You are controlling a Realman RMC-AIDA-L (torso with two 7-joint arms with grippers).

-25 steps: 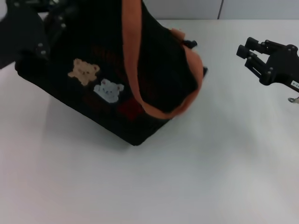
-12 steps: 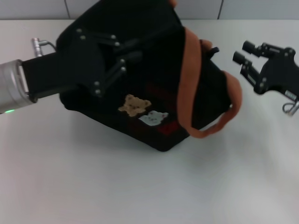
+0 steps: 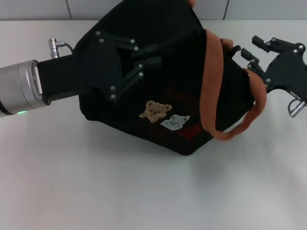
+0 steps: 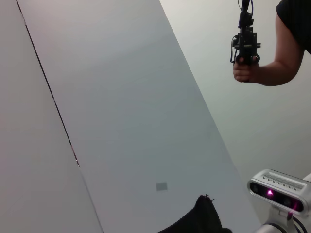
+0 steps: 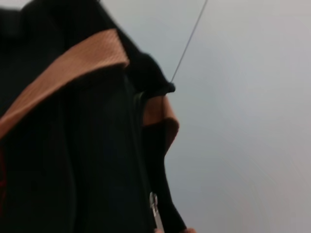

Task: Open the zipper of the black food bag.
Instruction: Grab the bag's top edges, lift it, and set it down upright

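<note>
The black food bag (image 3: 158, 91) hangs tilted in the middle of the head view, bear patches (image 3: 165, 116) facing me. My left gripper (image 3: 144, 56) reaches in from the left and is shut on the bag's upper side. An orange-brown strap (image 3: 211, 91) loops down its right end. My right gripper (image 3: 249, 46) is open, right beside that end. In the right wrist view the zipper (image 5: 139, 145) runs along the black fabric, with its small silver pull tab (image 5: 154, 213) low down. The left wrist view catches only a corner of the black food bag (image 4: 201, 221).
The white table (image 3: 144, 191) spreads below and in front of the bag. A grey wall (image 3: 264, 8) rises behind the table's far edge. The left wrist view faces away toward a person's hand holding a device (image 4: 245, 53) and a white camera unit (image 4: 279, 189).
My left gripper has carried the bag rightward and turned it, bringing its right end up against the right gripper. The right gripper has shifted only slightly.
</note>
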